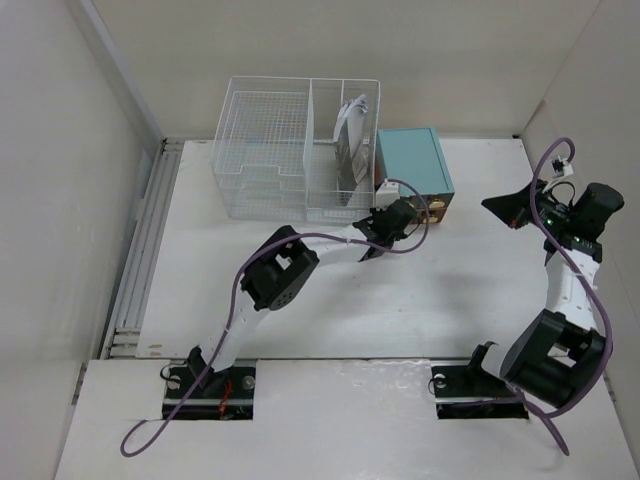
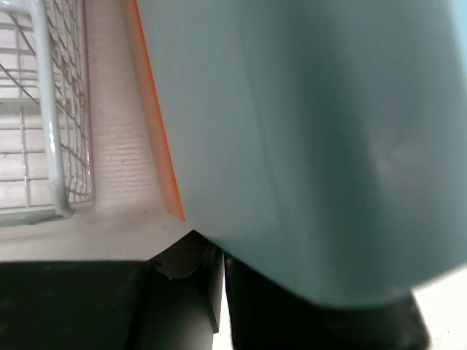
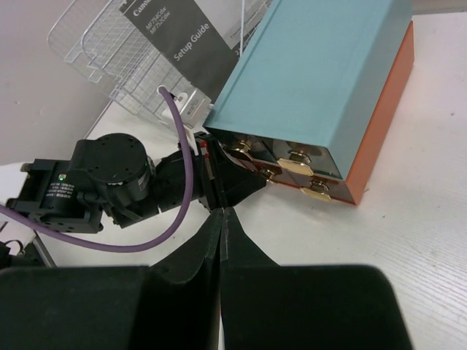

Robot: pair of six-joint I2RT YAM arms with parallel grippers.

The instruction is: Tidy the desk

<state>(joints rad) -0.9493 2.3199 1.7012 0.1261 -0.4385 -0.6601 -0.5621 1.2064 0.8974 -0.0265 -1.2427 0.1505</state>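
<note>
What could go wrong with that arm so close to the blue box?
1. The shut left gripper sits right at the front of the drawer box. A push might shove the box into the wire basket beside it.
2. Its purple cable loops over the box's front edge and might snag there.

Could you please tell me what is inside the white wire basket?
A dark Setup Guide booklet and white papers stand in the right compartment of the wire basket. Anything behind them is covered.
</note>
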